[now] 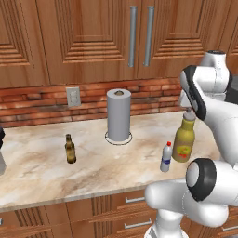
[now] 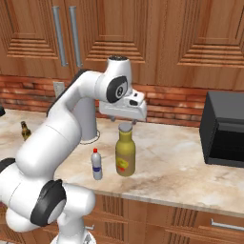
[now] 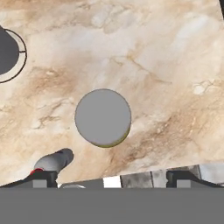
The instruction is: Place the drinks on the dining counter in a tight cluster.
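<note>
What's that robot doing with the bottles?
The robot's gripper hangs right above the grey cap of the big olive-yellow bottle, with its fingers spread wide and holding nothing. The small red-capped bottle stands close beside the big one, and the slim brown bottle stands alone farther along the marble counter, past the paper towel roll. So the three drinks aren't bunched together.
</note>
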Controlling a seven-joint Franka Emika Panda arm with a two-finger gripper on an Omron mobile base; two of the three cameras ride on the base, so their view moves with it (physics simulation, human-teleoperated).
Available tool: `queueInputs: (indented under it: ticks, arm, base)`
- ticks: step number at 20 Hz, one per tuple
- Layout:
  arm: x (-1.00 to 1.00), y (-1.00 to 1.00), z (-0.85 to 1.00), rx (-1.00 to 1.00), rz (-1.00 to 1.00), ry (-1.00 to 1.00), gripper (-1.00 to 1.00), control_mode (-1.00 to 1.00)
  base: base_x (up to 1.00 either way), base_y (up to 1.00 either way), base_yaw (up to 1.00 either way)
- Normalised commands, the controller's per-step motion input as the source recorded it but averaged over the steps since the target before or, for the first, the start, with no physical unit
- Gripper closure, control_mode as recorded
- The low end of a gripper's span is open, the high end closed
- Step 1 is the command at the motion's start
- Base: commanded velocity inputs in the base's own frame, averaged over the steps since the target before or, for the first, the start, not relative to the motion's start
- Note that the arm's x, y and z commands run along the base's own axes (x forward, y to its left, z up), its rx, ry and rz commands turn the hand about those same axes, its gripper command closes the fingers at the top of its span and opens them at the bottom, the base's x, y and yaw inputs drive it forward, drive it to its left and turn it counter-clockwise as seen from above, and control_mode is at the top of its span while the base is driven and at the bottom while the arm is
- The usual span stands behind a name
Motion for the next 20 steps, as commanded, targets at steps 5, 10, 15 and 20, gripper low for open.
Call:
queueInputs:
  ticks: [5, 10, 15, 20]
  arm:
    - [-0.02, 0.00, -0.02, 0.00, 0.00, 0.08, -1.00, -1.00]
    - [0.11, 0.02, -0.22, 0.00, 0.00, 0.08, -1.00, -1.00]
    - [0.22, 0.07, -0.17, 0.00, 0.01, 0.01, -1.00, -1.00]
    - [0.20, 0.03, -0.08, 0.00, 0.00, 0.00, -1.00, -1.00]
  base:
    - [0.00, 0.00, 0.00]
    - [0.00, 0.00, 0.00]
    - [0.00, 0.00, 0.00]
    - [0.00, 0.00, 0.00]
